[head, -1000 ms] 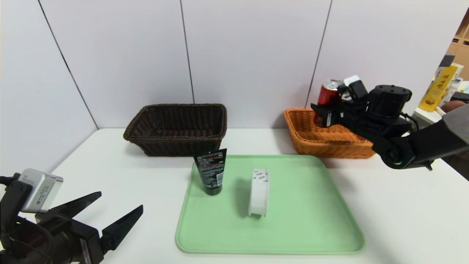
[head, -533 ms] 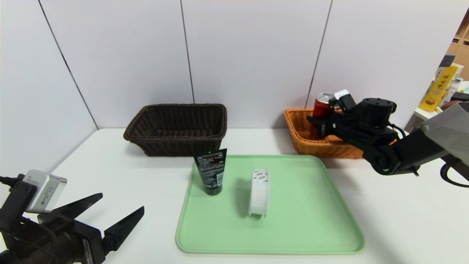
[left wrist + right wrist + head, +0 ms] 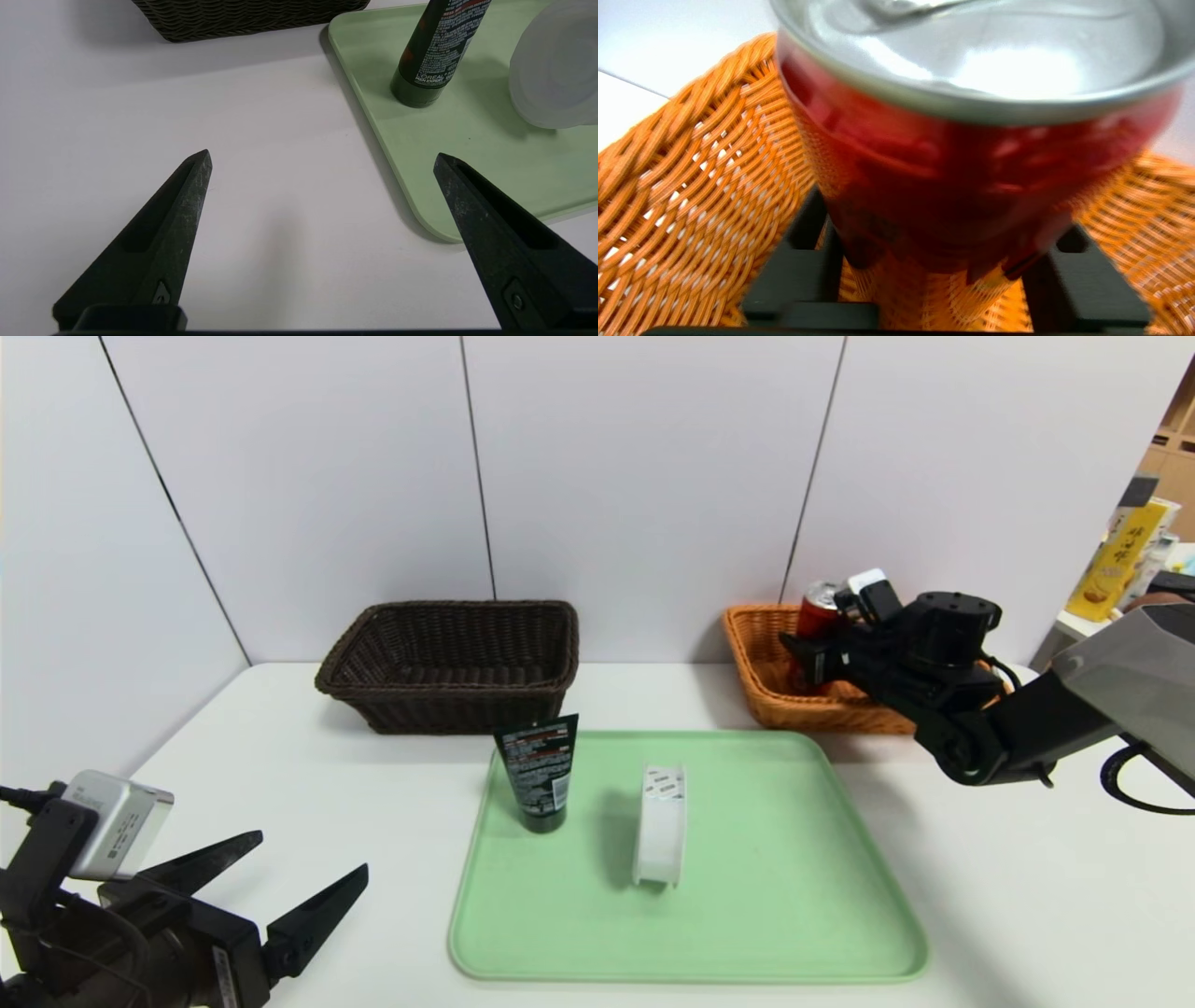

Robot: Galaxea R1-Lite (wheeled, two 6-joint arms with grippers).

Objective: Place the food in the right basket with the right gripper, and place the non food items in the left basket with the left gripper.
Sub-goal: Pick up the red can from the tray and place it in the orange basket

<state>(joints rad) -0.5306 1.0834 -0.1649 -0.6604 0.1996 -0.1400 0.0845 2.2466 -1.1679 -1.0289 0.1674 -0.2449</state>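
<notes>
Head view: on the green tray point(image 3: 766, 896) stand the black tube point(image 3: 537, 775) and white roll point(image 3: 661, 826); the dark basket point(image 3: 448, 691) sits behind. Inside the orange basket point(image 3: 761, 695), the red can point(image 3: 815, 616) stands between the right gripper's point(image 3: 805, 658) fingers; whether they pinch it, I can't tell. The left gripper point(image 3: 313, 851) waits near the tray, fingers spread.

Drink can point(image 3: 815, 616) in the right basket point(image 3: 770, 705), tray point(image 3: 794, 896) before both baskets, tube point(image 3: 539, 770) left of roll point(image 3: 661, 831).

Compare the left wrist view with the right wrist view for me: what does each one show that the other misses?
Only left wrist: the black tube, the white roll, the green tray and the dark brown basket.

Only right wrist: the red can inside the orange basket.

Both: black fingers, each view its own gripper's, and woven wicker.
</notes>
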